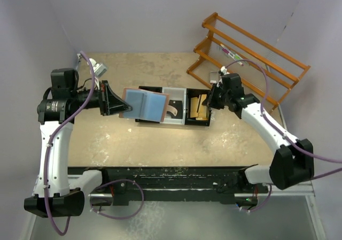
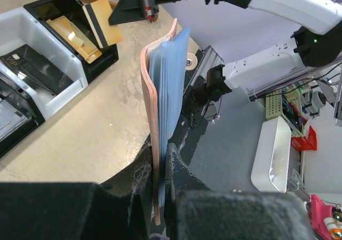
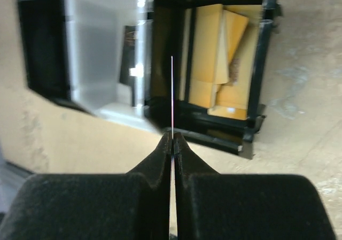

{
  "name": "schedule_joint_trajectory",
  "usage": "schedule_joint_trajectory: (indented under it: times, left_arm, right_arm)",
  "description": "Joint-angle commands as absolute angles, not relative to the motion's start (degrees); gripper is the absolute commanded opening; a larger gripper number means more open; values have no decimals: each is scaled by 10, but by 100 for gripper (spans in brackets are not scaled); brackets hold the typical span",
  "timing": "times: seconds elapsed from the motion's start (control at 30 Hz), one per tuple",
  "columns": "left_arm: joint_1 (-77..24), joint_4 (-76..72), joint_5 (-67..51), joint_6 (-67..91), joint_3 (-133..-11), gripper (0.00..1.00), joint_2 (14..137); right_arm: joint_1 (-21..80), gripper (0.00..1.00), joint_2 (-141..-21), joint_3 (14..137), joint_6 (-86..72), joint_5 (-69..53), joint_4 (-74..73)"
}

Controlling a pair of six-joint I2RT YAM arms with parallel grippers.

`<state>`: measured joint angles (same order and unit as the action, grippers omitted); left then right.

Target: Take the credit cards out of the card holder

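Left end effector (image 1: 119,102) narrow, clamping the flat reddish-brown bifold card holder (image 1: 147,104): spread open, blue lining up, long axis pointing right, free edge over the white plastic tray (image 1: 176,118). Right end effector (image 3: 172,138) pinched on a thin credit card (image 3: 172,90), edge-on above the black tray (image 3: 257,63). The white tray's black item (image 2: 32,71) reads "VIP".

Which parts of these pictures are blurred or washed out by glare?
Right wrist view: the right claw is out of focus, the white tray glares, the card is only a thin line. Left wrist view: the left claw is blurred, the wallet sharp. Top view: even light, soft shadows.
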<state>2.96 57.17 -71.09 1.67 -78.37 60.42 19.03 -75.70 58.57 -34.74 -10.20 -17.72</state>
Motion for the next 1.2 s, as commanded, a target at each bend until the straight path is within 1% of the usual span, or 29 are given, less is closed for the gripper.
schedule_joint_trajectory:
  times: [0.0,0.23,0.5,0.53,0.7,0.83,0.87,0.93,0.97,1.07,1.13,1.17]
  left_arm:
    - [27,573,-728,-5,-812,0,592]
    - [28,577,-732,-4,-813,0,584]
    - [28,579,-736,-4,-815,0,584]
    - [27,576,-738,-1,-815,0,585]
    - [27,563,-748,12,-815,0,584]
    - [28,554,-756,24,-814,0,584]
    - [28,550,-756,26,-814,0,583]
    - [28,543,-757,32,-814,0,584]
    - [28,540,-757,35,-813,0,584]
    - [27,535,-760,38,-812,0,584]
    - [28,536,-760,39,-812,0,584]
    - [28,536,-761,39,-810,0,584]
  right_arm:
    - [189,0,-807,611,-329,-32,-175]
    - [189,0,-909,660,-307,0,-141]
    - [190,0,-969,680,-303,-21,-122]
    - [190,2,-972,682,-303,-20,-121]
    - [190,27,-950,680,-308,-9,-128]
    - [192,41,-895,681,-314,0,-142]
    - [195,42,-880,682,-317,-1,-145]
    - [206,47,-842,687,-320,-9,-146]
    - [214,50,-823,689,-322,-18,-142]
    - [237,65,-769,695,-330,-68,-123]
    - [243,75,-736,692,-341,-123,-92]
    - [244,80,-718,686,-350,-172,-68]
